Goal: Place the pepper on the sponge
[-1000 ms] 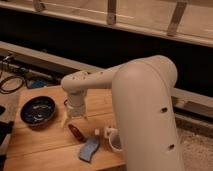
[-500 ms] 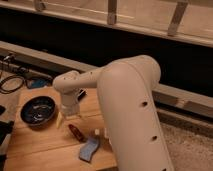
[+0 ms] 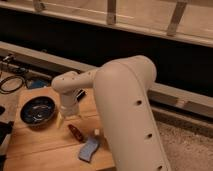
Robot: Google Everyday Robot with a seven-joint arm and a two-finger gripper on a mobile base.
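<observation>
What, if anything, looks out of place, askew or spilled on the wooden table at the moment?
Nothing stands out. The pepper lies on the wooden table, not yet on the sponge close by. The dark bowl sits upright with nothing spilled. The gripper hangs just above the pepper.

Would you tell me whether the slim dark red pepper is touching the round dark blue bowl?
Apart: camera view shows wooden table between pepper and bowl; gripper hovers just above the pepper.

A dark blue bowl (image 3: 37, 111) sits on the left part of the wooden bench (image 3: 40, 149), near the claw (image 3: 67, 121), which hangs over the bench's middle. Black cables (image 3: 11, 83) lie behind, far left.
</observation>
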